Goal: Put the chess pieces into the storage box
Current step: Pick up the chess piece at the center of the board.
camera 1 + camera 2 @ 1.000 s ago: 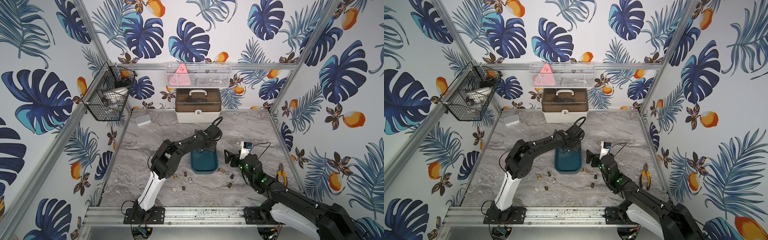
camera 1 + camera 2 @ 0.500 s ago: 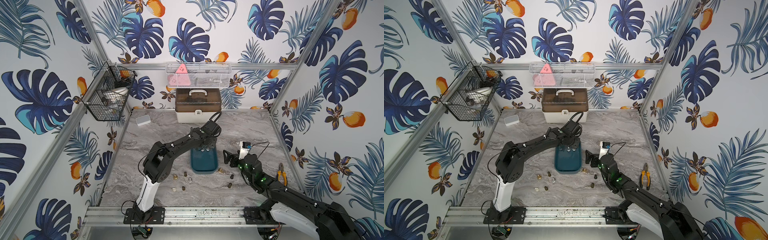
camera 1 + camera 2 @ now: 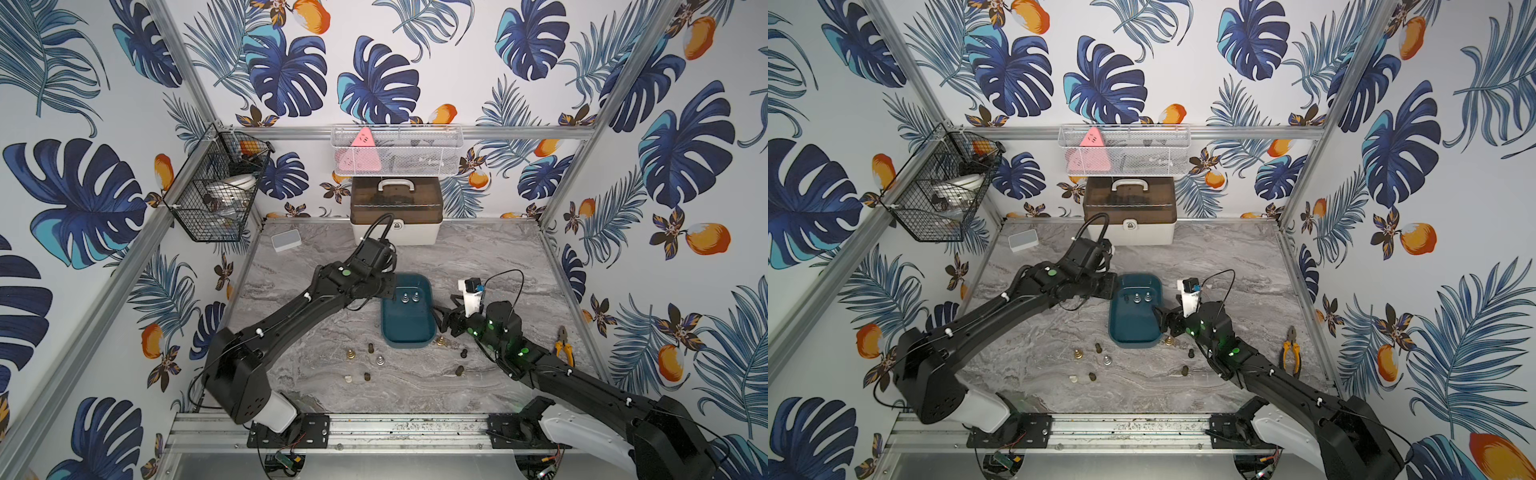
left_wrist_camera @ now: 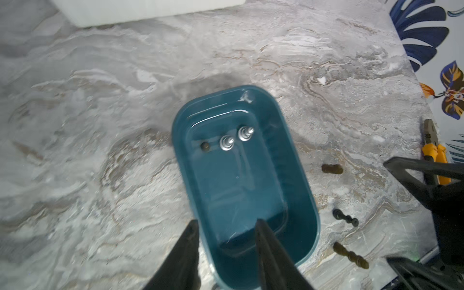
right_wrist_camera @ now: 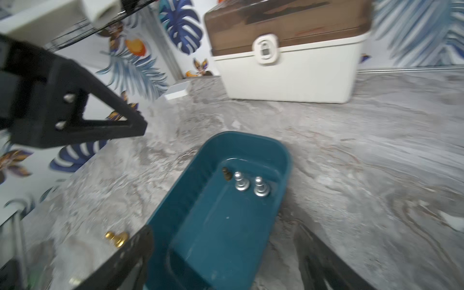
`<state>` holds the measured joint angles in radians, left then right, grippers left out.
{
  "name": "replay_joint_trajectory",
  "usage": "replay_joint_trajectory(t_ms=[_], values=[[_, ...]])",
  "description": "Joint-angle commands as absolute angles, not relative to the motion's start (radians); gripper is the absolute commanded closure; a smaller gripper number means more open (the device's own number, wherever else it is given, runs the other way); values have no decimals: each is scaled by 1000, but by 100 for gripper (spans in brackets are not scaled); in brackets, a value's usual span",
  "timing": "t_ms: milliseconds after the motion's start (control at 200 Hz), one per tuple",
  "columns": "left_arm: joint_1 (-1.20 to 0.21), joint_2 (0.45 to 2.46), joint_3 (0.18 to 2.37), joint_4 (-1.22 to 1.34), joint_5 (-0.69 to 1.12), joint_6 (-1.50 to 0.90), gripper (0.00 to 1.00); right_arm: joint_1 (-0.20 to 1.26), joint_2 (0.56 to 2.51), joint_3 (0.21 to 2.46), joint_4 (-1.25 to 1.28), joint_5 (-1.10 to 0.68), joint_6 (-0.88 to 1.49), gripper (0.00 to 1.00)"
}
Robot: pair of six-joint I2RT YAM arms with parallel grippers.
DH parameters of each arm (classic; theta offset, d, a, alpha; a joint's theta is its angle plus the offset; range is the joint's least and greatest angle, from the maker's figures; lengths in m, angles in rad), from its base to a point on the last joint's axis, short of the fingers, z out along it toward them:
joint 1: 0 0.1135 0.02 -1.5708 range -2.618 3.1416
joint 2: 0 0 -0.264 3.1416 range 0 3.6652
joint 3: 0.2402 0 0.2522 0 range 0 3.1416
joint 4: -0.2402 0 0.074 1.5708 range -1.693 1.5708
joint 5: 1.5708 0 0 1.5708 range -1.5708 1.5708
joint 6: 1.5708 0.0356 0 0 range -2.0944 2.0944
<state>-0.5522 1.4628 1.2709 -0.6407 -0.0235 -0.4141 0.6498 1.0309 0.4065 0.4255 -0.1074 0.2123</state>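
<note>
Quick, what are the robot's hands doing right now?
Left gripper: open, empty.
Right gripper: open wide by the storage box, holding nothing.

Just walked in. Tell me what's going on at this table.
Two robot arms are putting chess pieces into the teal storage box. Three are inside it: two silver pieces and a dark brown piece. The left gripper hangs open and empty at the box's edge. The right gripper is also open, holding nothing, beside the box. About eight loose pieces wait on the marble table near the box's front end.
</note>
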Motion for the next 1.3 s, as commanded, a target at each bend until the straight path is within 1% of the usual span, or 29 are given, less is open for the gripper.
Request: replay_joint_trajectory(t_ms=[0,175,310,430,520,650,801,1131,1296], values=[[-489,1371,1186,-745,-3,-433,60,705,1048,429,463,-243,142,10],[-428,1308,1097,-847,35,-436,60,835,1124,523,327,-197,72,11],[-417,1296,1052,-893,64,-470,61,904,1173,541,308,-147,40,12],[-417,1293,1017,-902,78,-497,63,915,1225,524,391,-160,17,12],[-419,1291,1012,-935,44,-506,63,933,1262,514,438,-156,1,14],[-419,1296,996,-959,32,-524,63,953,1237,453,523,-132,-15,14],[-445,1322,957,-938,34,-550,63,955,1191,437,504,-143,-38,13],[-534,1416,941,-913,-29,-574,63,962,1178,434,494,-129,-55,10],[-537,1462,914,-865,-41,-574,63,963,1161,428,496,-127,-52,10]])
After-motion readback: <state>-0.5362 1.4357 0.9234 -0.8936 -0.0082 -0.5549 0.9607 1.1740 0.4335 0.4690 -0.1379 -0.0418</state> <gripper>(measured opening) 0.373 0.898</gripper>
